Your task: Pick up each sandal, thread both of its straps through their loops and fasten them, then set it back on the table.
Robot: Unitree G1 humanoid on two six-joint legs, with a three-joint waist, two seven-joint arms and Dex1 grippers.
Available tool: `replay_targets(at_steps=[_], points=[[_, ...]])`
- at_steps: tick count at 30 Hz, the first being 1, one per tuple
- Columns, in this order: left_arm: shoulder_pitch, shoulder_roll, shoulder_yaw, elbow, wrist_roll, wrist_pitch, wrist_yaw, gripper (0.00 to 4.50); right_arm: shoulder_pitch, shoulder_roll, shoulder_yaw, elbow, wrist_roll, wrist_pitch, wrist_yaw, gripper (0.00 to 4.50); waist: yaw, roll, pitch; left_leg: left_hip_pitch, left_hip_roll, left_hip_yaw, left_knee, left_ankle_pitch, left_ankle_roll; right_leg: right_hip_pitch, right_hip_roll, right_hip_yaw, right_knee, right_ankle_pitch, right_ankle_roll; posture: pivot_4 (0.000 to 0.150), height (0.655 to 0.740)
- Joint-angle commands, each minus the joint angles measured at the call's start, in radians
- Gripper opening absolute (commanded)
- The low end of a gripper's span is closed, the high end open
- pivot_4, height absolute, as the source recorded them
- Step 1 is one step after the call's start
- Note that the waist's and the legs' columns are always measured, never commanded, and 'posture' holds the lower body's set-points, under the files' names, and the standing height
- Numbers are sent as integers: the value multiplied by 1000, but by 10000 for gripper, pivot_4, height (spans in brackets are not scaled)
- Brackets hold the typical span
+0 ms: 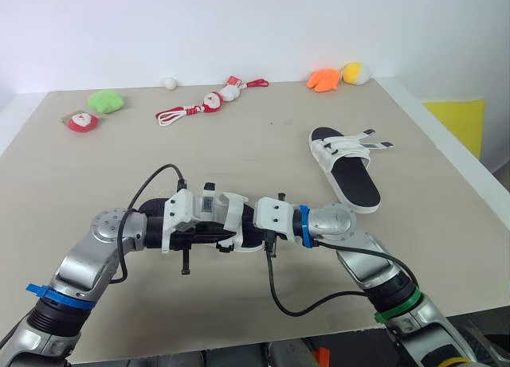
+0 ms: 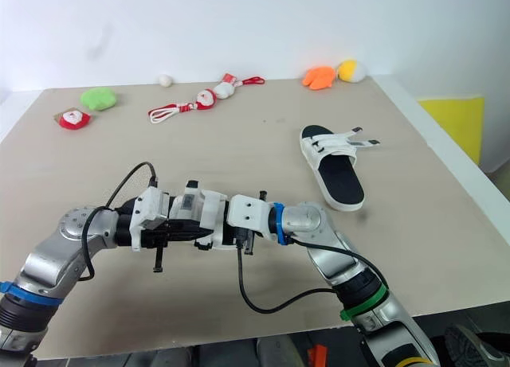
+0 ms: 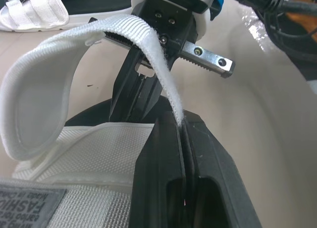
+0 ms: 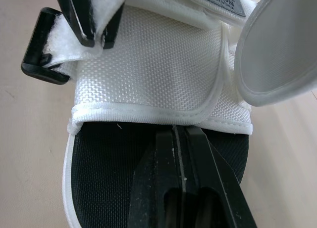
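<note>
In the eye view, the held sandal (image 1: pixel 217 217) rests on the middle of the table's (image 1: pixel 263 148) front part, while the second sandal (image 1: pixel 344 166) lies flat near the right edge. In the left wrist view, the left gripper (image 3: pixel 182 128) pinches the end of a looping white strap (image 3: pixel 39 89). In the right wrist view, the right gripper (image 4: pixel 175 134) is clamped tight at the held sandal's black footbed.
</note>
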Motion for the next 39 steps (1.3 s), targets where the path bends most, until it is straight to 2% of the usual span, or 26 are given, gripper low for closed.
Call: replay_targets(at_steps=[1,10,14,19,24,32,39], points=[[39,24,-37,44,56,26,-9,579,12,-6,19,28,-9,14,7,0,0,0,0,0,0,0,0,0,0,0,0,0,0,0,0,1500,7400],[44,56,-48,53,90,-12,-22,579,14,-6,20,24,-7,18,6,0,0,0,0,0,0,0,0,0,0,0,0,0,0,0,0,1500,7400],[46,40,-25,-3,2,56,-22,579,14,-4,19,26,-4,18,6,0,0,0,0,0,0,0,0,0,0,0,0,0,0,0,0,1500,7400],[62,33,-70,-17,54,30,-17,579,12,0,21,28,-4,19,4,0,-1,0,0,0,1,0,0,-1,1,0,0,0,0,-1,-1,1500,7400],[74,44,-57,-26,39,38,-29,579,15,-2,20,27,-4,18,4,0,-1,0,0,0,1,1,0,-2,3,0,0,0,0,-1,-2,1500,7400],[54,28,-10,-140,-112,182,-7,579,15,1,22,30,-2,16,5,0,-1,0,0,0,1,0,0,-3,4,-1,0,0,0,-2,-2,1500,7400],[77,75,-65,-89,30,95,-20,579,18,0,22,29,-2,13,6,0,-1,0,0,-1,1,1,0,-5,5,0,0,0,0,-5,-4,1500,7400]])
